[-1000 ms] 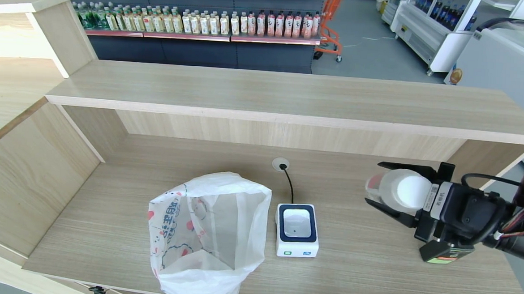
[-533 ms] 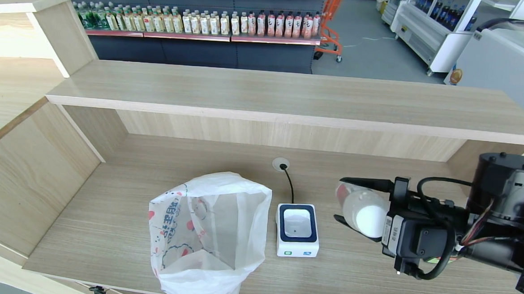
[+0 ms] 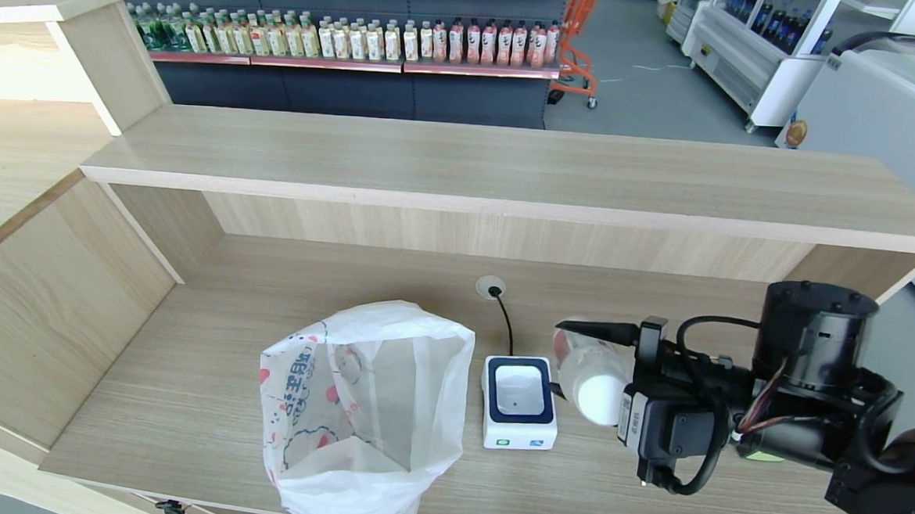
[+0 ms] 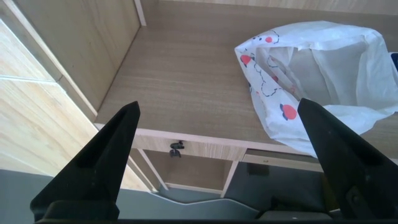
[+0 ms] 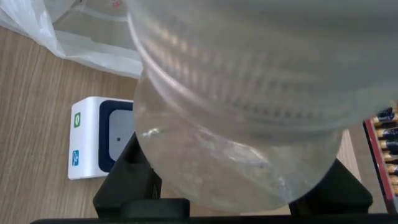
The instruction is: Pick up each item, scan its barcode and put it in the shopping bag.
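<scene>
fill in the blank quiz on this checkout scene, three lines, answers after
1. The right gripper holds a ___ just beside the scanner.
2. The shopping bag stands on the counter with its mouth ___.
3. The scanner sits to the robot's ___ of the shopping bag.

Missing words: bottle; open; right

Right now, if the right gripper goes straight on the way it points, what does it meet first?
Likely the barcode scanner, just ahead of the right gripper and its bottle; if it passes above that, the shopping bag comes next. Height is unclear.
</scene>
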### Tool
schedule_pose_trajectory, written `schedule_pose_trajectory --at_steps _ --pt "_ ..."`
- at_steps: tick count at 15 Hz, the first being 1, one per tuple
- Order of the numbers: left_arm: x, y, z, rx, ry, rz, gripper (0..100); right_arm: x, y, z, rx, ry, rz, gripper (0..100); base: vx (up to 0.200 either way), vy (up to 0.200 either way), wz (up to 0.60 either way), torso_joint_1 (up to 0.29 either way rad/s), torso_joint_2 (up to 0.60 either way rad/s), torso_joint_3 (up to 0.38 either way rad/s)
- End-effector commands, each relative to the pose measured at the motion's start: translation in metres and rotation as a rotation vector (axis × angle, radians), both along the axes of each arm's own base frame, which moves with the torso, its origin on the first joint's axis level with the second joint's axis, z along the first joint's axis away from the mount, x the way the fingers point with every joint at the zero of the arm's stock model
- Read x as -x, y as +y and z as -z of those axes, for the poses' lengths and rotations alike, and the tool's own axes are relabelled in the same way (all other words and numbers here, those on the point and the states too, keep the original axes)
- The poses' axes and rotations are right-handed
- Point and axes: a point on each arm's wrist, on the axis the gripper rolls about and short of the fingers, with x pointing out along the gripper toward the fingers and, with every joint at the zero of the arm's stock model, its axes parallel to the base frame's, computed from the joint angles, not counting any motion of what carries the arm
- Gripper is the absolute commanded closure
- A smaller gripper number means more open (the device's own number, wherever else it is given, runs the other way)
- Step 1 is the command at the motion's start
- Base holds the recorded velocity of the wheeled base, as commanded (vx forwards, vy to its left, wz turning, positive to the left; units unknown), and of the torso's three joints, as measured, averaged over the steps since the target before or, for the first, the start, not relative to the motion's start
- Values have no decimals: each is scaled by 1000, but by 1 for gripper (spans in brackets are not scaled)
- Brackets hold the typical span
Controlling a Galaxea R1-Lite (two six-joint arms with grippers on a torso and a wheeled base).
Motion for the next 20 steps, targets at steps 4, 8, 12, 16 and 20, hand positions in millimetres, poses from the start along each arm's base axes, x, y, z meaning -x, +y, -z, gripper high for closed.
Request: schedule_pose_trajectory --at_steps 4,8,12,16,20 --pt "0 0 0 1 -1 0 0 -8 14 23 41 64 -27 100 0 0 0 0 0 0" --pt "0 0 0 1 -1 0 0 -13 15 32 47 76 -24 100 0 0 0 0 0 0" --pt "0 0 0 1 -1 0 0 -21 21 38 50 80 -27 100 0 0 0 0 0 0" --pt "0 0 0 1 -1 0 0 -29 27 44 55 81 -29 100 0 0 0 0 0 0" --pt "0 0 0 1 -1 0 0 -39 39 49 57 73 -50 100 0 0 0 0 0 0"
